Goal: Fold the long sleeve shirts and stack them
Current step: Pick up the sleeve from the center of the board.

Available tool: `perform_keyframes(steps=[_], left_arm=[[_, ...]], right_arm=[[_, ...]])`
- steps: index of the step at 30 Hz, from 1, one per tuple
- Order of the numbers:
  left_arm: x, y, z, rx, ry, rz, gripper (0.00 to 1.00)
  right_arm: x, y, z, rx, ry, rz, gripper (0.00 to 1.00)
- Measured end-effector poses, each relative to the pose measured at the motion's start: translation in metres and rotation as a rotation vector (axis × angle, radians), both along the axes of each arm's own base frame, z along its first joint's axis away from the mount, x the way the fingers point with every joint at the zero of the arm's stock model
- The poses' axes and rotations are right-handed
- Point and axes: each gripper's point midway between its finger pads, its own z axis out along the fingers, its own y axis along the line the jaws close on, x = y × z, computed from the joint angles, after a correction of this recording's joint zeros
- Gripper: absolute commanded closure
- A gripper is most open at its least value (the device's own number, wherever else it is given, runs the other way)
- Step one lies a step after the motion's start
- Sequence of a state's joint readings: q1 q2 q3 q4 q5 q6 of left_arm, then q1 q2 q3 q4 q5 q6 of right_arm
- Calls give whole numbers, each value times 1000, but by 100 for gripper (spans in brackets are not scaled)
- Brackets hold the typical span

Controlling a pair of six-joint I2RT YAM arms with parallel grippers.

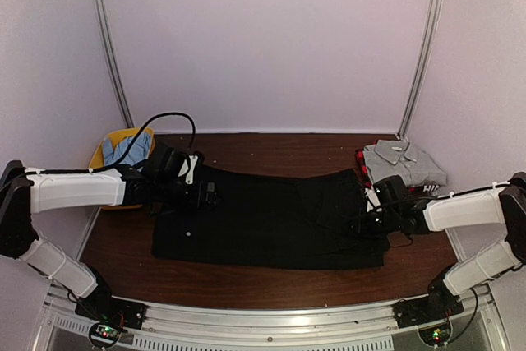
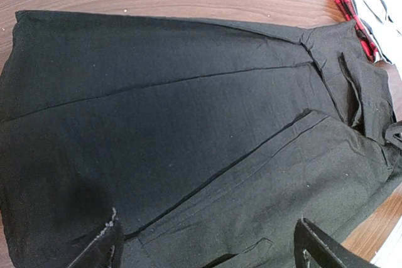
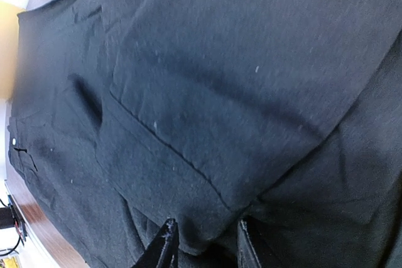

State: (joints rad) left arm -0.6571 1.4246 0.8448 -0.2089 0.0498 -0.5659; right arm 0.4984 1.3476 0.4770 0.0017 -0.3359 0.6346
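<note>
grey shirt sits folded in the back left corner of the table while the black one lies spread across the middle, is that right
Not quite. The grey shirt sits folded in the back right corner, not the left; the yellow basket is what stands back left. The black shirt does lie spread across the middle of the table. The top external view shows this.

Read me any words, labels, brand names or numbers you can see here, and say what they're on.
None can be read.
The small white speck on the flat black cloth shirt is too small to make out.
The folded grey collared shirt and yellow plastic basket show no lettering.
</note>
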Motion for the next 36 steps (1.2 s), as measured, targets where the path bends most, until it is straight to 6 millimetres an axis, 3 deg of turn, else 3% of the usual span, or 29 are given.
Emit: perform_keyframes(steps=[4, 11, 17, 21, 25, 28, 31, 36], left_arm=[[0, 0, -1, 0, 3, -2, 5], [1, 0, -1, 7, -2, 0, 5], [9, 9, -6, 61, -24, 28, 3], [31, 18, -2, 84, -44, 67, 2], [66, 34, 9, 90, -63, 121, 2], [91, 42, 18, 96, -73, 137, 2], [112, 44, 26, 105, -89, 125, 2], [137, 36, 41, 154, -143, 9, 3]], right_arm=[[-4, 5, -7, 3, 14, 9, 74], [0, 9, -5, 28, -5, -5, 97], [7, 9, 21, 62, -80, -25, 100], [9, 8, 43, 77, -134, -32, 100], [9, 7, 65, 79, -167, -23, 100], [11, 8, 91, 86, -207, -9, 100], [15, 10, 137, 104, -292, 10, 100], [21, 7, 240, 135, -503, 19, 100]])
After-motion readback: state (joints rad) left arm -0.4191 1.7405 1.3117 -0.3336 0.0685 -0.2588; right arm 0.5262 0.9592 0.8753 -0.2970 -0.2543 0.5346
